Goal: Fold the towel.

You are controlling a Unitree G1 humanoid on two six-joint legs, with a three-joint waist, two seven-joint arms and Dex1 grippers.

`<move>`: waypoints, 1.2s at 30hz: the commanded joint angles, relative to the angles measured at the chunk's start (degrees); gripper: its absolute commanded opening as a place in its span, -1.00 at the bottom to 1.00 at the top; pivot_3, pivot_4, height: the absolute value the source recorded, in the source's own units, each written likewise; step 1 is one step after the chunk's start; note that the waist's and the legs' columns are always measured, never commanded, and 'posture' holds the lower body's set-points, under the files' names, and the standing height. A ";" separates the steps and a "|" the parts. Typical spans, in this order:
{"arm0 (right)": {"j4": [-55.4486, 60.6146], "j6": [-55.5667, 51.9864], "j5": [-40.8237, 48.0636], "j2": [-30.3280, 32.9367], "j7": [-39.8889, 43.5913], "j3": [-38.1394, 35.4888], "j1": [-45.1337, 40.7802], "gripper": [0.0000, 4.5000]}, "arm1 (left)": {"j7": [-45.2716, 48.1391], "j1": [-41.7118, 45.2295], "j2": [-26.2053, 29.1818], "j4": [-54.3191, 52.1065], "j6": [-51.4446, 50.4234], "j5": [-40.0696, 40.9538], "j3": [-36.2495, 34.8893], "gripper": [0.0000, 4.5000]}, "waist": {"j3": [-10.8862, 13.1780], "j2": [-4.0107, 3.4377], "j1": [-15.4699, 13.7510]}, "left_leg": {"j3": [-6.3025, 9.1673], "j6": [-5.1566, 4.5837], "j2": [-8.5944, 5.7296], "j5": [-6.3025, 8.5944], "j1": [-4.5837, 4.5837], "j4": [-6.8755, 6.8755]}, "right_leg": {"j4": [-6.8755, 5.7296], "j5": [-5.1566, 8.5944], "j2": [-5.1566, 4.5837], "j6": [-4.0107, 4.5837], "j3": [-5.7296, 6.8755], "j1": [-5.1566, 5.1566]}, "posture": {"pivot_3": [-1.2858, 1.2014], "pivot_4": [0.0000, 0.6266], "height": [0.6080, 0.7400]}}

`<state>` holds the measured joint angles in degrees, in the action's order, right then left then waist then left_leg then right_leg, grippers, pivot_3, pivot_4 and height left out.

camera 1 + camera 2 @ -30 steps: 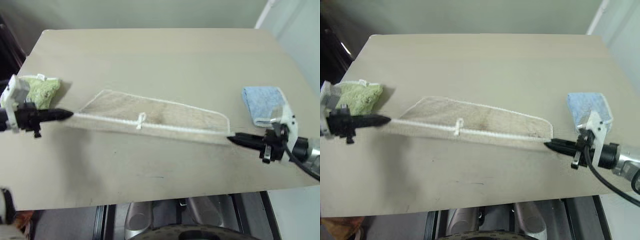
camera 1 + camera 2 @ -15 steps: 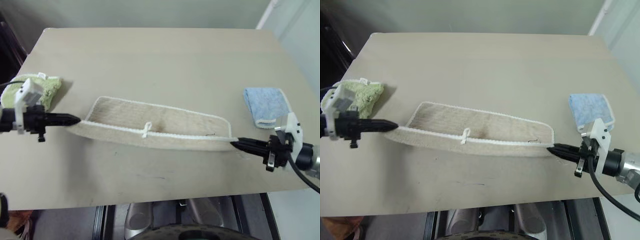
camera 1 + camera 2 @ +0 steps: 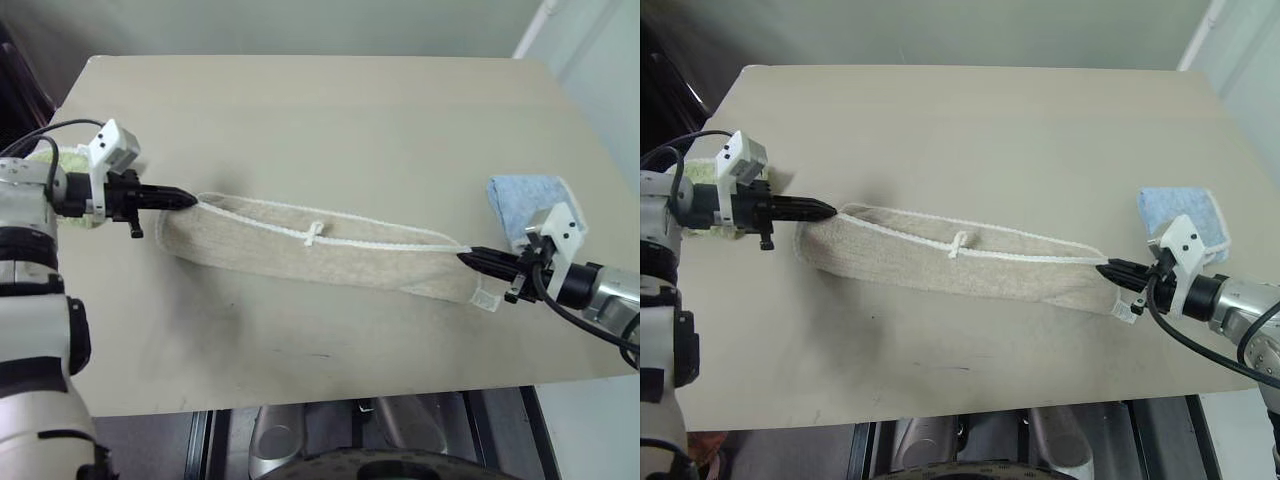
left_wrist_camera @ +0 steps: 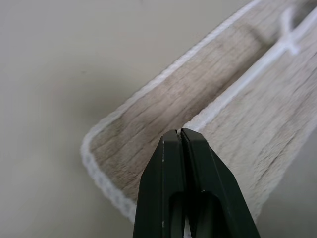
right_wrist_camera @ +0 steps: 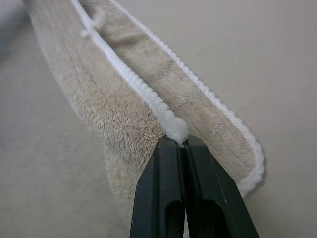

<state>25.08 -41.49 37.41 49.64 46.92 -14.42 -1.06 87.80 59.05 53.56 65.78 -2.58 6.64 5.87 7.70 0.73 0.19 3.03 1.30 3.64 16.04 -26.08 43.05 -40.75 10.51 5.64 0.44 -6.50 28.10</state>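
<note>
While both claws pinch its corners, the towel [image 3: 320, 255] hangs doubled; beige, white-edged.

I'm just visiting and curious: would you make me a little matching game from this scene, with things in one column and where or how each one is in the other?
Things:
1. towel
2. light blue cloth
3. green cloth
4. white loop

Descriptions:
A. lies behind the left hand
B. sits about midway along the towel's white border
C. stretched between both hands, each shut on an end
D. lies on the table just beyond the right hand

Pairs: 1-C, 2-D, 3-A, 4-B
</note>
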 commanded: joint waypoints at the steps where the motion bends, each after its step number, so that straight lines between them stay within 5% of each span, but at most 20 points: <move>1: -1.80 2.29 -1.98 0.35 -0.05 -1.06 -1.34 -1.00 | -2.20 2.50 0.06 3.19 2.80 -2.51 -1.19 -0.97 | 0.00 0.00 0.00 | 0.00 -0.01 0.00 -0.01 0.01 0.00 | 0.03 0.01 0.00 -0.05 0.00 -0.02 | 0.03 -0.52 0.44; 36: -20.31 12.86 -13.73 -6.50 0.62 8.55 -12.66 -1.00 | -22.14 -1.43 -9.48 8.58 16.37 -8.87 -6.23 -0.97 | 0.00 0.00 -0.07 | -0.17 -0.22 -0.01 -0.16 0.11 0.01 | 0.14 -0.17 -0.04 -0.35 -0.01 -0.16 | 0.03 -0.52 0.44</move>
<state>4.97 -29.97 24.40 43.08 47.67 -4.74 -12.64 66.08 57.78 43.66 74.65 12.78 -1.93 0.72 7.70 0.73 0.12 2.86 1.08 3.63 15.88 -25.96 43.07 -40.60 10.34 5.60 0.10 -6.52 27.93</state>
